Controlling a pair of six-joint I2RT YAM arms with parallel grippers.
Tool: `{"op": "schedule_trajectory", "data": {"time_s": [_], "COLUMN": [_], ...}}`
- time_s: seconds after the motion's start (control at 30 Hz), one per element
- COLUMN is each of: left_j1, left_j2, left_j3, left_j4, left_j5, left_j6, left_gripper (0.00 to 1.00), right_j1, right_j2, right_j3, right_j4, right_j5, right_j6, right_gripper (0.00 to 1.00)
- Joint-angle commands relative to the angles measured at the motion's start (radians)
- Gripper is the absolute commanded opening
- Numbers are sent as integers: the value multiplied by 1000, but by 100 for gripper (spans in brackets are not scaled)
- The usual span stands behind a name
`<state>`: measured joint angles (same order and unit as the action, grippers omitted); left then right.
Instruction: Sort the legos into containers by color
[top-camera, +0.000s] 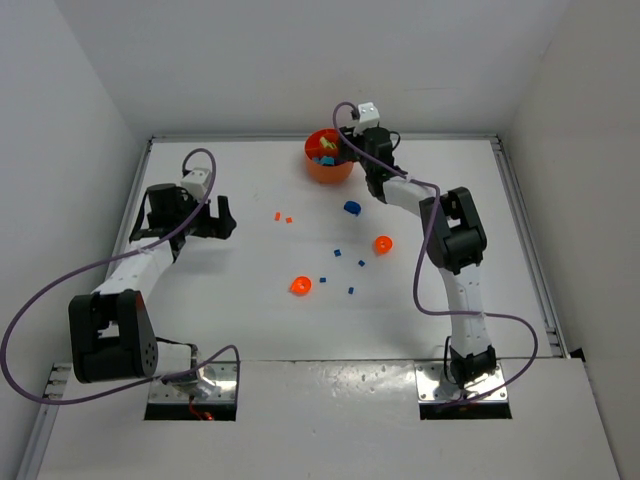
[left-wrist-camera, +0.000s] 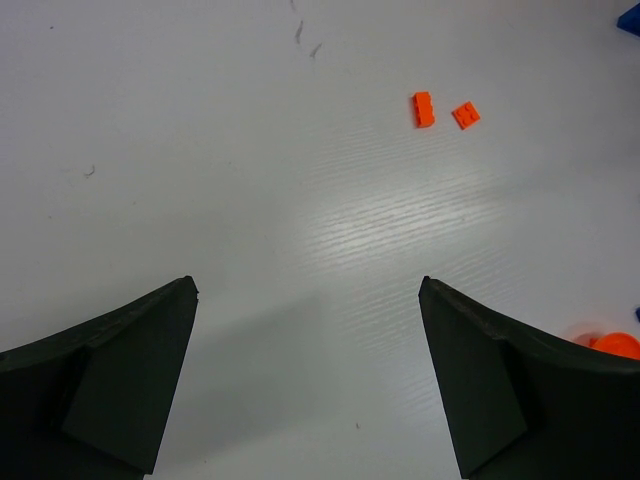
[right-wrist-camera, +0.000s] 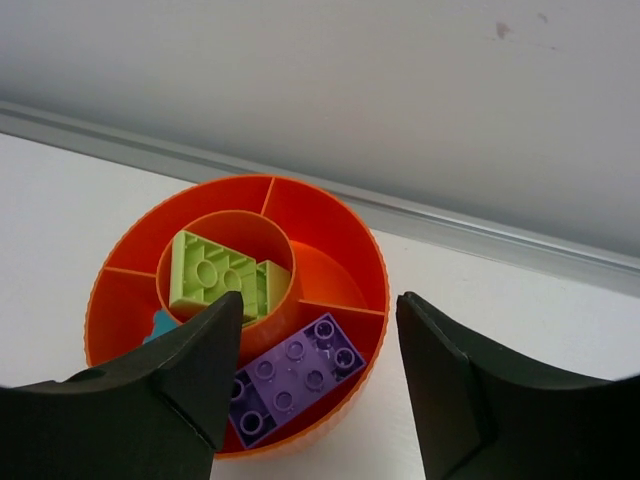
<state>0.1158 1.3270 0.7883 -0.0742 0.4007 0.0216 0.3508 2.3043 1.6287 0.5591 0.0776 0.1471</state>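
The round orange dish (top-camera: 328, 157) stands at the back of the table. In the right wrist view its rim (right-wrist-camera: 340, 215) rings a lime green brick (right-wrist-camera: 215, 275) in the centre cup, a purple brick (right-wrist-camera: 295, 378) in a near outer compartment and a cyan piece (right-wrist-camera: 160, 325) at the left. My right gripper (top-camera: 350, 150) (right-wrist-camera: 320, 300) hovers open and empty over the dish. My left gripper (top-camera: 222, 215) (left-wrist-camera: 307, 282) is open and empty over bare table. Two small orange bricks (left-wrist-camera: 424, 109) (left-wrist-camera: 465, 115) lie ahead of it.
Loose pieces lie mid-table: a blue brick (top-camera: 351, 208), two orange rounded pieces (top-camera: 383, 243) (top-camera: 300, 286) and several tiny blue squares (top-camera: 337, 253). A metal rail (right-wrist-camera: 480, 235) and a white wall run right behind the dish.
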Motion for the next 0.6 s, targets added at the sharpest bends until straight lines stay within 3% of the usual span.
{"op": "schedule_trajectory", "data": {"time_s": [0.0,0.3,0.57], "left_j1": [13,13,13], "left_j2": [-3,-3,-3], "left_j3": [9,-29,-29], "left_j4": [54,74,74], "left_j5": [27,47,47], "left_j6": [3,-31,-22], "left_gripper": [100,100,100], "right_j1": [1,-52,-72], "right_j2": [-63,-105,6], "right_j3": [46,118,266], "right_j4": [-5,-27,-74], "right_j5": [-27,2,57], "right_j6": [31,-55,-110], "right_gripper": [63,58,55]}}
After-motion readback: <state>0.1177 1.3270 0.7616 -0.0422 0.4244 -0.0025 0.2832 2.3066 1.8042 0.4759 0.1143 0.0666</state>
